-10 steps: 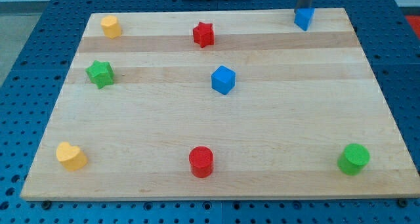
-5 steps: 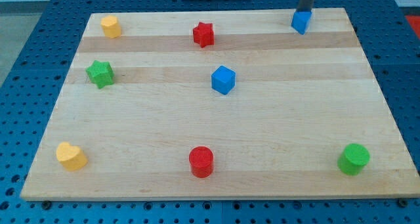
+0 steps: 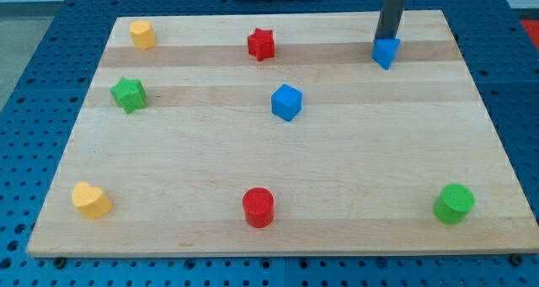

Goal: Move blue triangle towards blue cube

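The blue triangle point(image 3: 385, 53) lies near the view's top right of the wooden board point(image 3: 278, 194). My tip point(image 3: 389, 40) stands right behind it, touching its upper edge. The blue cube point(image 3: 286, 102) sits near the board's middle, down and to the left of the triangle, well apart from it.
A red star point(image 3: 262, 44) lies at the top middle, a yellow block point(image 3: 142, 34) at the top left and a green star point(image 3: 128, 94) at the left. A yellow heart point(image 3: 90, 199), a red cylinder point(image 3: 258, 207) and a green cylinder point(image 3: 454, 204) lie along the bottom.
My tip has moved down the view from the board's top edge and has pushed the blue triangle down and slightly left. The other blocks have not moved.
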`<state>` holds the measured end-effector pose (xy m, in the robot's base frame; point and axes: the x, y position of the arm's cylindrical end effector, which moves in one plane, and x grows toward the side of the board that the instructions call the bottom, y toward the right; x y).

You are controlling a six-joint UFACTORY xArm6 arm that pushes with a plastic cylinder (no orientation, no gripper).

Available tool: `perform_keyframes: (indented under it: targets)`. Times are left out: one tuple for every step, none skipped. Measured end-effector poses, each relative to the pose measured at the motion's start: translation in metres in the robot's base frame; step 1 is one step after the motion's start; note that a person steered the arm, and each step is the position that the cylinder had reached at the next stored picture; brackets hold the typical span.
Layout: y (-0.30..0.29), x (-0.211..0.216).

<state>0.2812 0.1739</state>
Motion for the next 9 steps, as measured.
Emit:
perform_keyframes:
  targets:
    - [0.001, 0.02]
    - [0.011, 0.029]
    - [0.012, 0.03]
    - [0.027, 0.048]
    - [0.054, 0.067]
    - [0.074, 0.078]
    - [0.071, 0.078]
    - [0.047, 0.077]
    - [0.008, 0.077]
